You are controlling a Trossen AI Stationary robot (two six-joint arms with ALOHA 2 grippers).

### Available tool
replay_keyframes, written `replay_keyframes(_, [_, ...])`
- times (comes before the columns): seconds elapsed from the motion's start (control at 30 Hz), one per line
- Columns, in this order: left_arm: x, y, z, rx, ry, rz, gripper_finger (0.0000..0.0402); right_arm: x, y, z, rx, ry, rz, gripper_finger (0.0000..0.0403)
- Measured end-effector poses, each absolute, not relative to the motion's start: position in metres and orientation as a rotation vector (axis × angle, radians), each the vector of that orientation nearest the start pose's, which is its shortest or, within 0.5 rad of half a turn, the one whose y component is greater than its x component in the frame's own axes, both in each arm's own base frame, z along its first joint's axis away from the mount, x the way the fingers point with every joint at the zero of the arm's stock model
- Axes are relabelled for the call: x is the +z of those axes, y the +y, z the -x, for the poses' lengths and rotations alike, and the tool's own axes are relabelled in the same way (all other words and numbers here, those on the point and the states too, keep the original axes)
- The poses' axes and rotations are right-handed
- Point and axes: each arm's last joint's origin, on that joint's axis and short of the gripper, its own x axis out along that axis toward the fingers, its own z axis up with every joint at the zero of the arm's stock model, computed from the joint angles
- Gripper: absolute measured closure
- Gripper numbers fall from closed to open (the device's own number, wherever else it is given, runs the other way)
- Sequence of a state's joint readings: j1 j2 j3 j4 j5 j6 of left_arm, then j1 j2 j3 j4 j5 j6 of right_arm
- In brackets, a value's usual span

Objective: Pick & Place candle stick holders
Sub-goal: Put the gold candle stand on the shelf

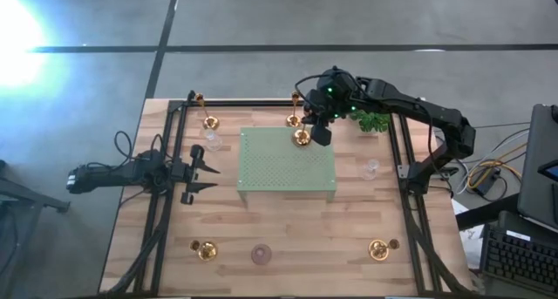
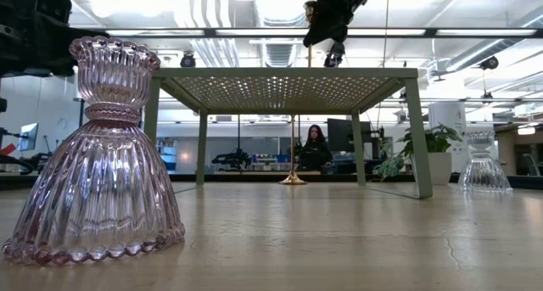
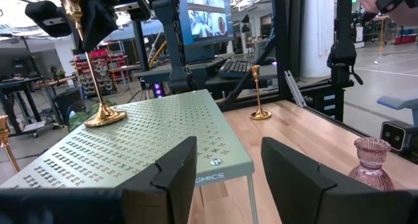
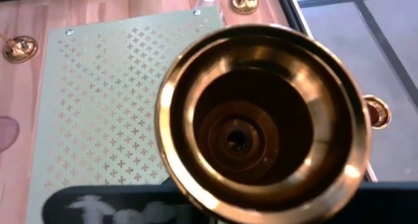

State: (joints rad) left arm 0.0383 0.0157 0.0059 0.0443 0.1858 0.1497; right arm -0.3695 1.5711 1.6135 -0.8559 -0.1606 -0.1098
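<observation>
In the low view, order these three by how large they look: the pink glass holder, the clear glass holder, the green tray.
1. Green tray, widest.
2. Pink glass holder; it is nearest the camera, so its true size is unsure.
3. Clear glass holder, farther away.

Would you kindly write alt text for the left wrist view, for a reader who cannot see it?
A brass holder stands on the green tray, its top gripped by the right end effector. The left end effector hovers open in the foreground before the tray. Another brass holder and a pink glass holder stand on the table.
</observation>
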Motion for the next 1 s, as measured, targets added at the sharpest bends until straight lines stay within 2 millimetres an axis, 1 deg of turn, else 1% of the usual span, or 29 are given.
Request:
replay_keyframes(0.2, [0.1685, -0.0016, -0.0979, -0.144, -0.045, -0.153, 0.0225, 0.3678, -0.1143, -0.308, -0.16, 0.795, -0.12, 0.0389])
replay_keyframes(0.3, [0.1685, -0.0016, -0.0979, -0.145, -0.045, -0.153, 0.0225, 0.3681, -0.1144, -0.3083, -0.164, 0.79, -0.127, 0.0377])
replay_keyframes(0.4, [0.1686, -0.0016, -0.0979, -0.144, -0.045, -0.153, 0.0225, 0.3685, -0.1145, -0.3087, -0.164, 0.784, -0.125, 0.0344])
replay_keyframes(0.6, [0.1685, -0.0016, -0.0979, -0.145, -0.045, -0.153, 0.0225, 0.3682, -0.1144, -0.3084, -0.166, 0.788, -0.13, 0.026])
replay_keyframes(0.73, [0.1686, -0.0016, -0.0979, -0.144, -0.045, -0.153, 0.0225, 0.3676, -0.1142, -0.3075, -0.166, 0.798, -0.133, 0.0212])
replay_keyframes(0.87, [0.1685, -0.0016, -0.0979, -0.145, -0.045, -0.153, 0.0225, 0.3699, -0.1137, -0.3062, -0.165, 0.793, -0.128, 0.0177])
replay_keyframes(1.0, [0.1685, -0.0016, -0.0979, -0.145, -0.045, -0.153, 0.0225, 0.3773, -0.1128, -0.2995, -0.186, 0.826, -0.128, 0.0157])
